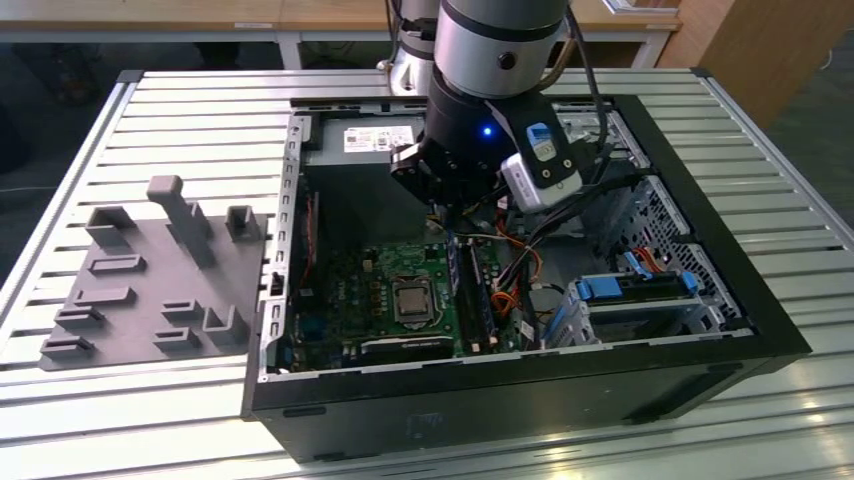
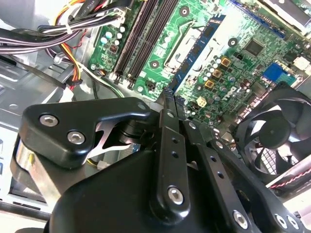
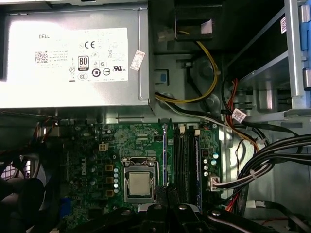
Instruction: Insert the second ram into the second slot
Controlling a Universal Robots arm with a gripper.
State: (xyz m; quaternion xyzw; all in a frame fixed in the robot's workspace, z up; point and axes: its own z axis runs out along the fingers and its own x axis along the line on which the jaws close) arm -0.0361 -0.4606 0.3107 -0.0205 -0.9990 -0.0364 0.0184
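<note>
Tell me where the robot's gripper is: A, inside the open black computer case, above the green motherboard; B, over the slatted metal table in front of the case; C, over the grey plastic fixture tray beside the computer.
A: in the exterior view the gripper hangs inside the open black computer case, above the green motherboard.

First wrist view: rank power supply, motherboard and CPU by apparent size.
1-2. power supply and motherboard: similar spread. The supply stands nearer the camera and the board is partly hidden, so I won't rank them.
3. CPU: clearly smallest.
</note>
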